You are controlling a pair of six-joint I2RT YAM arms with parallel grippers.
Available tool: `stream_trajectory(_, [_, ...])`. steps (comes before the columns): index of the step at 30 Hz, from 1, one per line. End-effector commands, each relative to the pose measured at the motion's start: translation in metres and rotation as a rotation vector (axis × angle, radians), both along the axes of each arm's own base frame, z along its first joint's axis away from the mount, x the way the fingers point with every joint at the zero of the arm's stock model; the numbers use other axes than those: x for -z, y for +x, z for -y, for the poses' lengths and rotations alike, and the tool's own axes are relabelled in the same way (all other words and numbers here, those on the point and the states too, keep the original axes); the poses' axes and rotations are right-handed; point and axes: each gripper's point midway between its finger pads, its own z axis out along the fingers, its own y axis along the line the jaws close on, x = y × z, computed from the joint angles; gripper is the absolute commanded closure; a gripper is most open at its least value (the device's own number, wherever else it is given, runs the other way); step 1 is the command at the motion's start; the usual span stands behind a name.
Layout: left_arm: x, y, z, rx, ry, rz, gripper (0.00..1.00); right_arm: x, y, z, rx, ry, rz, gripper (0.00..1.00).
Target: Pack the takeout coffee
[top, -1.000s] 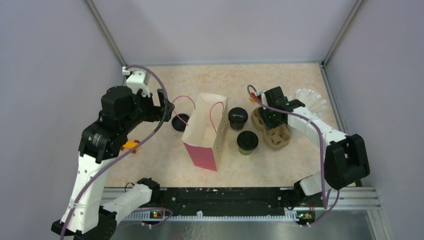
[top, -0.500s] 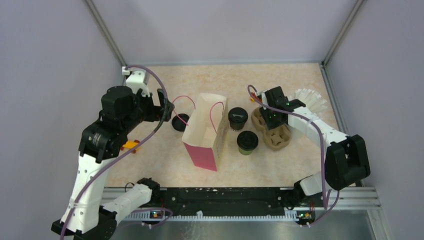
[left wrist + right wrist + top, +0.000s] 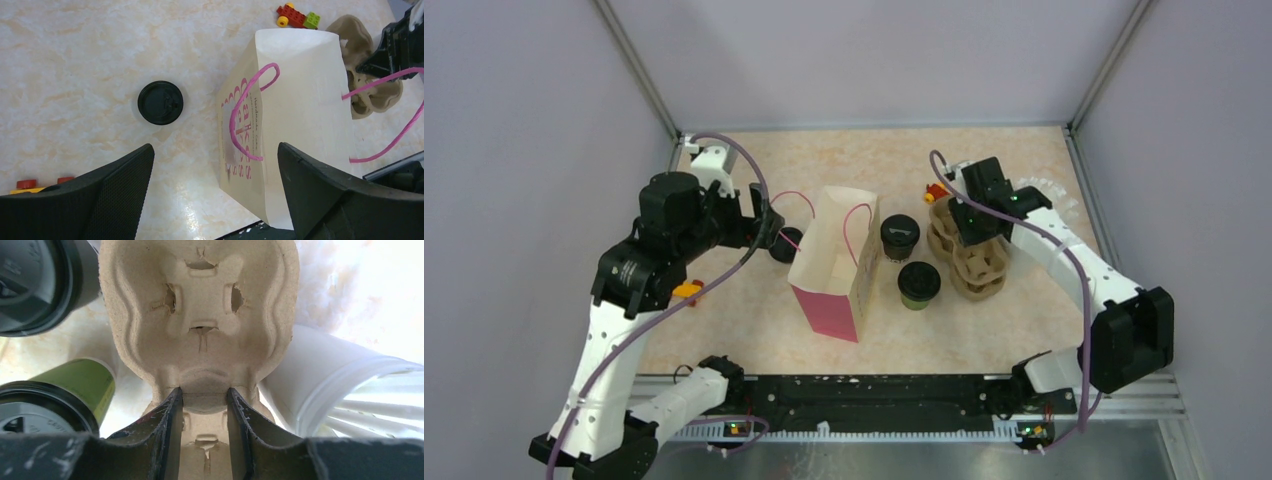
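Left gripper (image 3: 215,150): fingers spread wide, holding nothing, hanging above the table to the left of the paper bag (image 3: 829,270) and the first black cup (image 3: 160,102); this cup stands at 10 o'clock of the bag, and from above only its round black lid shows. Right gripper (image 3: 203,395): fingers pinching the centre ridge of the brown cup carrier (image 3: 200,315). Second black cup (image 3: 900,235): upright, lidded, at 2 o'clock of the bag, just beside the carrier's 9 o'clock side; the white lettering on its wall is cut off and unreadable. Green cup (image 3: 919,284): at 6 o'clock of the second black cup; embossed lid text not legible. Bag marking: pink script that appears to read "Cakes"; the smaller line beside it is too small to read. Straw cup (image 3: 330,385): just beside the carrier at 2 o'clock.
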Motion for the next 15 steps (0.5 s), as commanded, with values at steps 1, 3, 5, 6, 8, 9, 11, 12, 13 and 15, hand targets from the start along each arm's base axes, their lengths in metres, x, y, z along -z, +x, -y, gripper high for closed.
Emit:
stream_trajectory(1, [-0.004, 0.002, 0.012, 0.061, -0.031, 0.031, 0.04, -0.054, 0.006, -0.008, 0.074, 0.117, 0.092, 0.69])
stream_trajectory(3, [-0.005, 0.003, 0.012, 0.063, -0.030, 0.044, 0.07, -0.075, 0.006, -0.012, 0.099, 0.169, 0.118, 0.69])
stream_trajectory(5, [-0.006, 0.004, 0.012, 0.062, -0.033, 0.053, 0.09, -0.099, 0.005, -0.017, 0.121, 0.227, 0.149, 0.69])
stream_trajectory(6, [-0.005, 0.006, 0.013, 0.061, -0.036, 0.052, 0.10, -0.111, 0.004, -0.020, 0.132, 0.259, 0.161, 0.69])
stream_trajectory(8, [-0.003, 0.008, 0.017, 0.064, -0.052, 0.045, 0.13, -0.137, 0.001, -0.027, 0.153, 0.337, 0.183, 0.69])
stream_trajectory(9, [-0.002, 0.009, 0.020, 0.071, -0.067, 0.042, 0.15, -0.151, 0.000, -0.031, 0.158, 0.377, 0.197, 0.69])
stream_trajectory(11, [-0.003, 0.011, 0.024, 0.074, -0.099, 0.043, 0.19, -0.177, -0.004, -0.039, 0.154, 0.457, 0.225, 0.69])
stream_trajectory(12, [-0.004, 0.012, 0.026, 0.069, -0.118, 0.045, 0.20, -0.190, -0.006, -0.043, 0.151, 0.497, 0.241, 0.69])
stream_trajectory(13, [-0.004, 0.014, 0.028, 0.066, -0.131, 0.045, 0.21, -0.203, -0.008, -0.046, 0.147, 0.535, 0.259, 0.69])
stream_trajectory(15, [-0.006, 0.017, 0.031, 0.060, -0.159, 0.050, 0.24, -0.224, -0.014, -0.054, 0.128, 0.604, 0.282, 0.69])
